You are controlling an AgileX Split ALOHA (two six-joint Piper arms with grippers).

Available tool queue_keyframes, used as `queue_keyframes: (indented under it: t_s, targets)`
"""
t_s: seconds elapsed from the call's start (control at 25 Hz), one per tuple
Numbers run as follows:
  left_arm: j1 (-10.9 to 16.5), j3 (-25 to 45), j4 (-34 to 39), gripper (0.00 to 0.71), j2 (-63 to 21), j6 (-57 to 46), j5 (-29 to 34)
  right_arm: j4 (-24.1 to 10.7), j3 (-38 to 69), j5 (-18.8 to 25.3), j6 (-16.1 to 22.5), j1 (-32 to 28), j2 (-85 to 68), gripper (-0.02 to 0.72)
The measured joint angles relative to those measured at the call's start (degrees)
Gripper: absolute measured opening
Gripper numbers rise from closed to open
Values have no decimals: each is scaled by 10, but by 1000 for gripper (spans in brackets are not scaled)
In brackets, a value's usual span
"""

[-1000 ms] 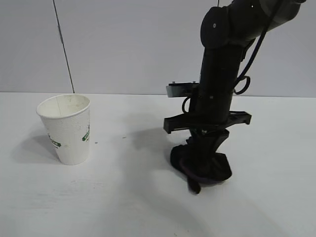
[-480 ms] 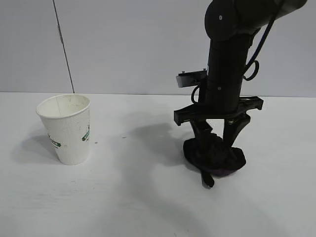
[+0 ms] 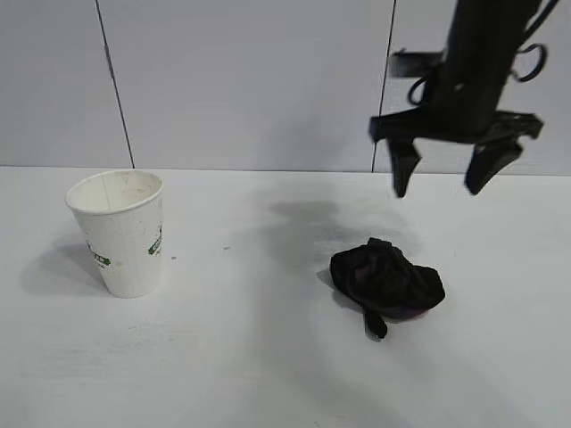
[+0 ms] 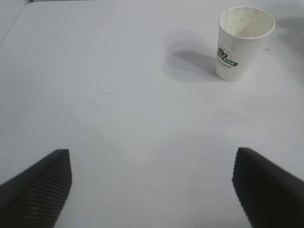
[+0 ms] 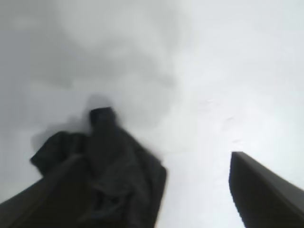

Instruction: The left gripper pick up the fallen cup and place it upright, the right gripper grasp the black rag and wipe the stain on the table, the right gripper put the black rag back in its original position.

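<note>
The white paper cup (image 3: 120, 234) with green lettering stands upright on the left of the white table (image 3: 268, 374); the left wrist view shows the cup (image 4: 243, 42) far off. The black rag (image 3: 386, 281) lies bunched on the table right of centre. My right gripper (image 3: 435, 190) hangs open above it and slightly to the right, holding nothing. In the right wrist view the rag (image 5: 104, 171) lies below the open right gripper (image 5: 155, 159), off to one finger's side. My left gripper (image 4: 152, 152) is open over bare table, out of the exterior view. No stain shows.
A pale grey panelled wall (image 3: 223, 80) with dark seams stands behind the table. The table's far corner edge (image 4: 14, 23) shows in the left wrist view. Bare tabletop lies between cup and rag.
My right gripper opened and let go of the rag, then rose and moved right. The rag stays on the table. The cup has not moved.
</note>
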Motion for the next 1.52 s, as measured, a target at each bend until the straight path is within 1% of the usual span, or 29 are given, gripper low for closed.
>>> queue_keyframes:
  t_s: [0.12,0.24,0.32,0.4,0.48,0.72,0.92,1.0,1.12,1.2,1.32,1.4,1.52]
  targets:
    - [0,0,0,659,0,0,0,-21,0,19,-8,-81,-40,567]
    - [0,0,0,659,0,0,0,-24,0,36,-24,-163,-82,567]
    - [0,0,0,659,0,0,0,-5,0,44,-36,-212,-115,567]
    - [0,0,0,659,0,0,0,21,0,55,-57,-245,-159,567]
    - [0,0,0,659,0,0,0,36,0,60,-77,-265,-208,567]
    - [0,0,0,659,0,0,0,46,0,86,-100,-274,-403,567]
    - [0,0,0,659,0,0,0,88,0,115,-144,-267,-589,567]
    - [0,0,0,659,0,0,0,104,-1,135,-158,-263,-654,567]
    - [0,0,0,659,0,0,0,107,9,168,-164,-263,-753,567]
    - [0,0,0,659,0,0,0,108,41,178,-163,-263,-809,567]
    - [0,0,0,659,0,0,0,110,119,180,-143,-263,-886,567]
    - [0,0,0,659,0,0,0,111,190,174,-132,-258,-933,567]
    - [0,0,0,659,0,0,0,109,318,151,-117,-230,-988,567]
